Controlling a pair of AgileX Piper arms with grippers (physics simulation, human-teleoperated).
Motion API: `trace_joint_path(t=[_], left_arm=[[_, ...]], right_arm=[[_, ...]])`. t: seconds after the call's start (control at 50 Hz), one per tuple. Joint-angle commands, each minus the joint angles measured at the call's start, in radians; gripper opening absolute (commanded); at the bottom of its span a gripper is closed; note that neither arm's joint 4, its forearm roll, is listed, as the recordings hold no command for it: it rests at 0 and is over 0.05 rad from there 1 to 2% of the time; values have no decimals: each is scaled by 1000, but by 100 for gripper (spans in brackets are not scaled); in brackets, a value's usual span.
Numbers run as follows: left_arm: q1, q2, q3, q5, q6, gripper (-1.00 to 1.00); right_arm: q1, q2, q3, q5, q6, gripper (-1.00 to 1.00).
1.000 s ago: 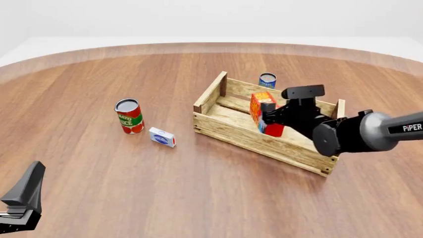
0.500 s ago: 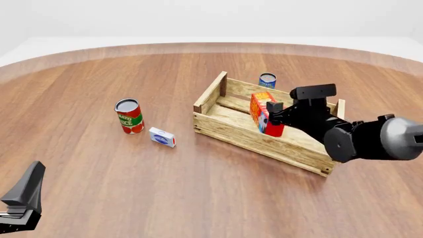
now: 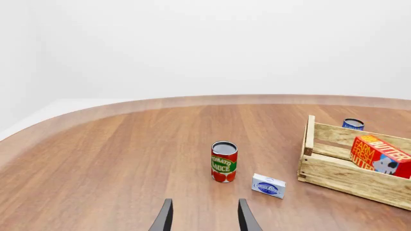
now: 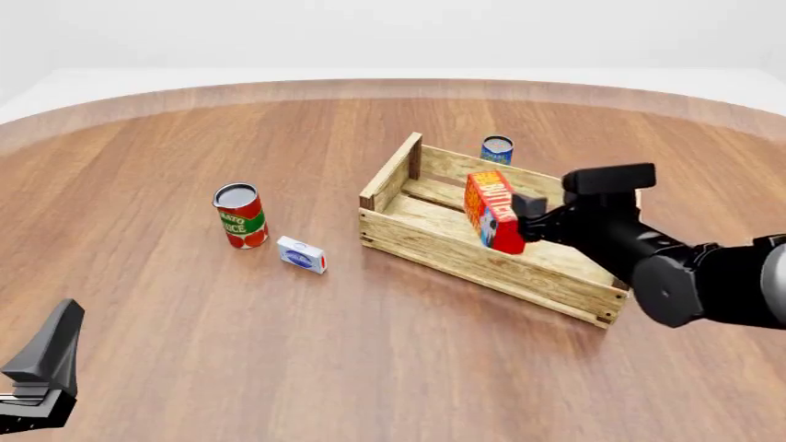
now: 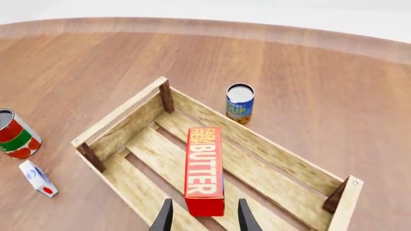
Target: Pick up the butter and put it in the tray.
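Note:
The butter is a red carton with white lettering, resting on its side inside the tray, a light wooden slat crate. My right gripper is open and empty, just to the right of the butter and apart from it. In the right wrist view the butter lies on the tray's slats, just ahead of the open gripper. My left gripper is open and empty at the near left corner, far from the tray. The left wrist view shows this gripper, the tray and the butter.
A red tomato sauce can stands left of the tray. A small white-blue box lies beside it. A blue can stands just behind the tray's far wall. The wooden table's curved far edge runs behind them.
My right gripper has let go of the butter and drawn back to the right. The butter stays in the tray. The left arm has not moved.

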Motion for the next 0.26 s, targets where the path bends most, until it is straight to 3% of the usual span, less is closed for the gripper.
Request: trace_joint_path(t=[0.02, 0.26], left_arm=[[0, 0, 0, 0, 0, 100], [0, 0, 0, 0, 0, 100]], right_arm=[[-8, -49, 49, -8, 2, 100], [-25, -103, 99, -9, 1, 100]])
